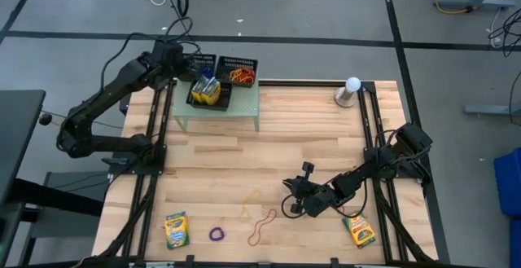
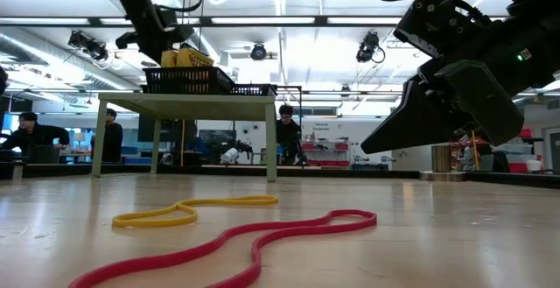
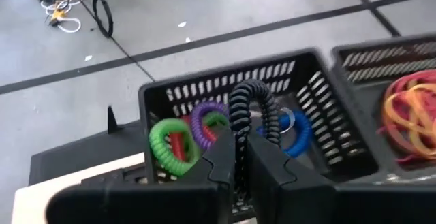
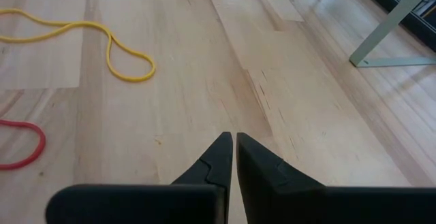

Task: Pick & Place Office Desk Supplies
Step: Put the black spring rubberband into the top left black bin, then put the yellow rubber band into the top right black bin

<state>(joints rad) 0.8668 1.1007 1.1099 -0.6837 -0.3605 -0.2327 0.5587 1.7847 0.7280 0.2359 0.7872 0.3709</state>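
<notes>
Left gripper: pinching a black coiled band over the mesh tray, upper left; lower before releasing.
Right gripper: fingers together, apparently empty, lower right.

Both arms were dark, jointed and matte black, with black cables running along their links. The left gripper and right gripper each ended in two black, wedge-shaped fingers.
</notes>
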